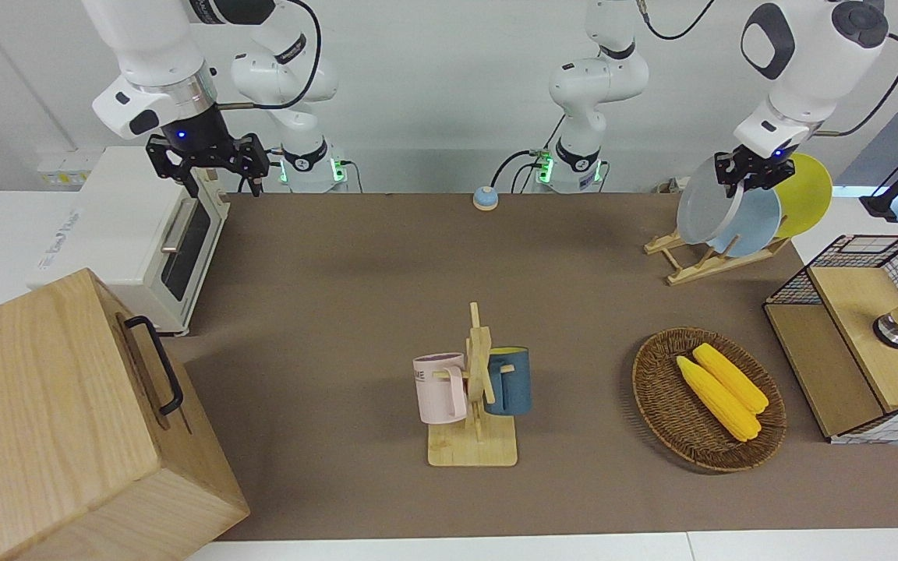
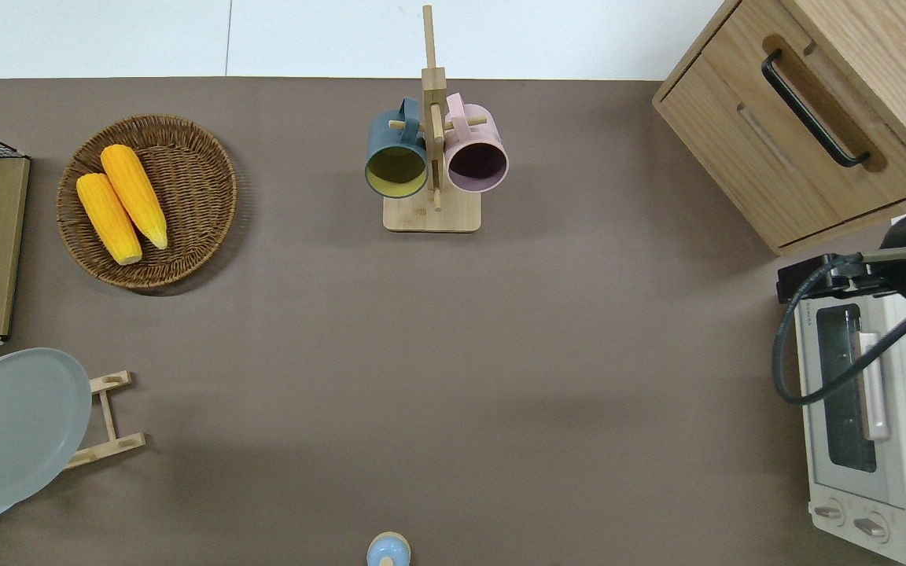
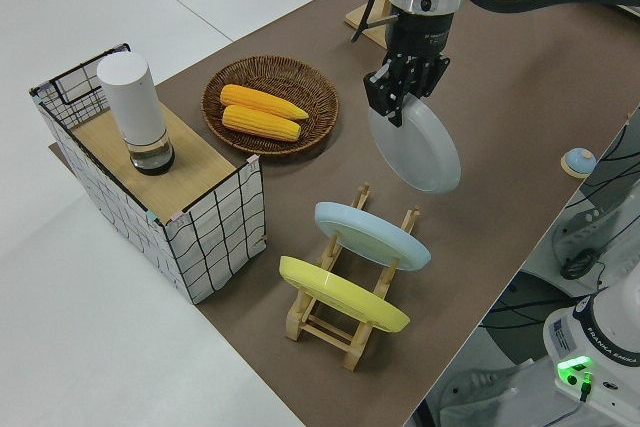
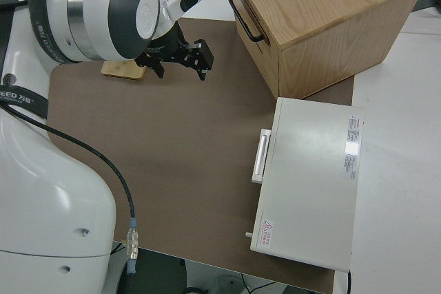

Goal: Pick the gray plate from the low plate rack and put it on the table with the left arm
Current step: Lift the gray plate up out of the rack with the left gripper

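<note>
I see the brown desk (image 2: 453, 354) bare across its middle. At its left-arm end, the left gripper (image 3: 398, 97), jaws clamped on the rim, holds the gray plate (image 3: 415, 147) aloft over the low plate rack (image 2: 107, 420). The right arm is parked, jaws open.

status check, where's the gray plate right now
Left gripper shut on gray plate, lifted clear of low plate rack. Right arm parked. Table open beside rack.

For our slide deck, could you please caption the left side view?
Left hand holds the gray plate by its rim, lifted clear of the low plate rack.
</note>
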Tool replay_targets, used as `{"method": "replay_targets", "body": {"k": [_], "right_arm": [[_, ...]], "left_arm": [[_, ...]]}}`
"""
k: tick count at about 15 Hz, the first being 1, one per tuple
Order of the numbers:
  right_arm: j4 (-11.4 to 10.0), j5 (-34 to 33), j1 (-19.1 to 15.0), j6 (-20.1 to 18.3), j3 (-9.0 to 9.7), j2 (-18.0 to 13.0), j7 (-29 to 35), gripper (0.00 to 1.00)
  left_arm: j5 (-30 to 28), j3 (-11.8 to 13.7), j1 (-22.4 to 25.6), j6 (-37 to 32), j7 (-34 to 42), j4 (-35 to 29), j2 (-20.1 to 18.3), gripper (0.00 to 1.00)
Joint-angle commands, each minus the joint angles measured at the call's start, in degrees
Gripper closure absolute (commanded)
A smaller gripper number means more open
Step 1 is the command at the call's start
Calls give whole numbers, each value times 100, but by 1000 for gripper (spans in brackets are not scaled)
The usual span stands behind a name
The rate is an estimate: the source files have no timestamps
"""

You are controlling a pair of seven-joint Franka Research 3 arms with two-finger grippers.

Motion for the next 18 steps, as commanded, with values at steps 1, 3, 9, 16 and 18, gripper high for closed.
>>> {"method": "replay_targets", "body": {"k": [1,3,9,16,18], "right_arm": [[37,15,41,-5,-34,2,22,17],[37,15,41,-5,-34,2,22,17],[37,15,41,-5,-34,2,22,17],[37,15,41,-5,-34,2,22,17],[37,15,41,-5,-34,2,22,17]], "left_arm": [[50,-175,-26,-446,-312,361,41,1000],[-12,-220,-26,-560,-550,361,24,1000],[-932,-334,-26,-824,-1200,370,-108,1000],[-2533,-308,-26,-930,-1579,203,-38,1000],[-2744,-316,-35,-869,-1579,54,-29,1000]]}}
